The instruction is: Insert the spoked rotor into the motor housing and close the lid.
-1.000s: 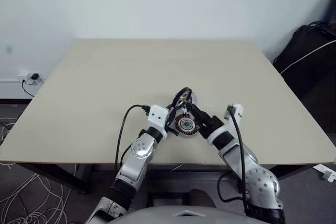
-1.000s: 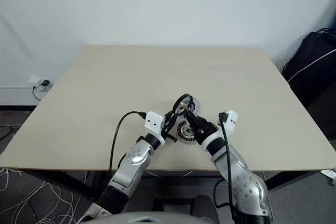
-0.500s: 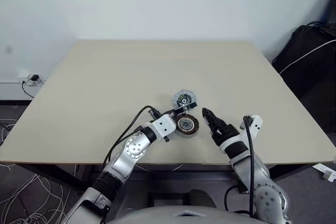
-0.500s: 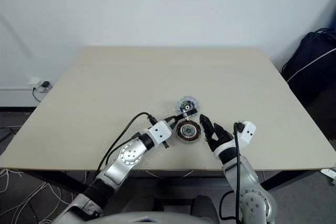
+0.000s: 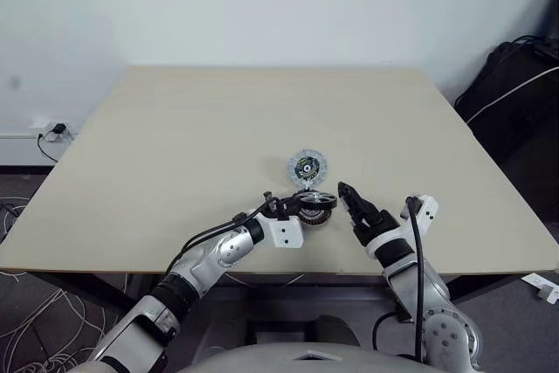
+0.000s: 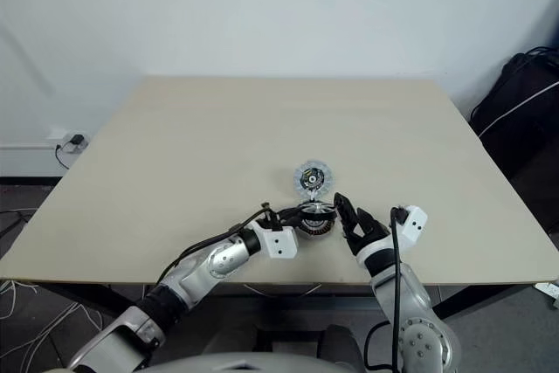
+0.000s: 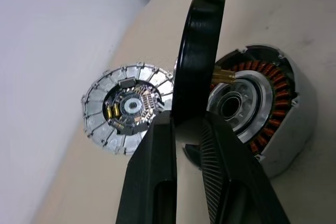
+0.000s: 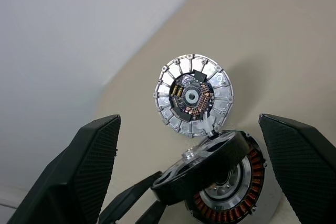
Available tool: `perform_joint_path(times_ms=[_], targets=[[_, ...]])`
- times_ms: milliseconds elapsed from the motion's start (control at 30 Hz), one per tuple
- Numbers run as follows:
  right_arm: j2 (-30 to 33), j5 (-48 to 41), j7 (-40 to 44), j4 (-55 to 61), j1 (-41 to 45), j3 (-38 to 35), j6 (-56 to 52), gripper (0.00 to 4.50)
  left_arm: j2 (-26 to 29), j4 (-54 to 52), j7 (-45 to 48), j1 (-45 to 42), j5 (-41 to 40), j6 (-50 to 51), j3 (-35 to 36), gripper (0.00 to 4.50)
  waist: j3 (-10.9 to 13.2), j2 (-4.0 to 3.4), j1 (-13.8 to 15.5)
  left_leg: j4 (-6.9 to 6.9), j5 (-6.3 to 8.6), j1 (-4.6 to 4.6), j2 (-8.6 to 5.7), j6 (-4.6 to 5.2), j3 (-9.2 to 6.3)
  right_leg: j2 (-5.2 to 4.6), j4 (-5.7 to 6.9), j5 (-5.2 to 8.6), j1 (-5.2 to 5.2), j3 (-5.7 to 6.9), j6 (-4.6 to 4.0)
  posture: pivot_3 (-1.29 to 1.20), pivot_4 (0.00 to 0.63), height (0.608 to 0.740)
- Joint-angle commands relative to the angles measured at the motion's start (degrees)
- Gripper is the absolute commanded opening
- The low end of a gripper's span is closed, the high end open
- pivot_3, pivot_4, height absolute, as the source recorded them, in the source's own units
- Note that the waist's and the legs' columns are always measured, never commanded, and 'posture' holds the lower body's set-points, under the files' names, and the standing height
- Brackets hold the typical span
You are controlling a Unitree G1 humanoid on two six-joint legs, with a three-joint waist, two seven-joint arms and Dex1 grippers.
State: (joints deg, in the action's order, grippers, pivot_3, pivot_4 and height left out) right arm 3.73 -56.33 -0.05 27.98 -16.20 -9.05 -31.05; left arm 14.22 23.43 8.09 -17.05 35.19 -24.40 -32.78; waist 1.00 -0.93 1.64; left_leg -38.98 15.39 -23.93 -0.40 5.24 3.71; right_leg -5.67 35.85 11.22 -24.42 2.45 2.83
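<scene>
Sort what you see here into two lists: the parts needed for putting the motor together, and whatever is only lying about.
Belongs to the job:
- spoked rotor, pinched in the left gripper
- motor housing
- lid, upright on the table
- right gripper, open

Lying about:
- black bag
- floor cables
</scene>
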Motion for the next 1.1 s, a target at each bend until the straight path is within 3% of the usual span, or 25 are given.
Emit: perform_joint_path(times_ms=[33,833,1100], targets=[[-0.31,-0.20,0.34,2.63,0.13,-0.72,1.35,4.50,-0.29,0.31,-2.48,-1.72,1.42,-1.60,0.01,0.33,0.00,-0.01,-0.01,0.00,0.00,0.00,0.00,0.00,0.00,0.00,0.00,0.00,0.00,-0.01,0.00,0.00,0.000,0.740],[-0.54,-0.09,0.20,2.46,-0.15,-0.67,1.51,4.50,0.16,2.13,-3.72,-3.31,5.03,-0.68,-0.12,0.33,-0.01,-0.01,0.00,0.01,0.00,0.00,0.00,0.00,0.00,-0.03,0.00,0.00,-0.01,0.00,0.00,0.00,0.000,0.740],[-0.46,-0.08,0.10,2.57,-0.02,-0.76,1.53,4.50,0.19,0.92,-3.64,-3.27,4.82,0.09,0.48,2.92,-0.02,-0.02,0.00,0.01,0.00,0.00,0.00,0.00,0.00,-0.03,0.01,0.00,0.00,-0.01,0.00,0.00,0.000,0.740]])
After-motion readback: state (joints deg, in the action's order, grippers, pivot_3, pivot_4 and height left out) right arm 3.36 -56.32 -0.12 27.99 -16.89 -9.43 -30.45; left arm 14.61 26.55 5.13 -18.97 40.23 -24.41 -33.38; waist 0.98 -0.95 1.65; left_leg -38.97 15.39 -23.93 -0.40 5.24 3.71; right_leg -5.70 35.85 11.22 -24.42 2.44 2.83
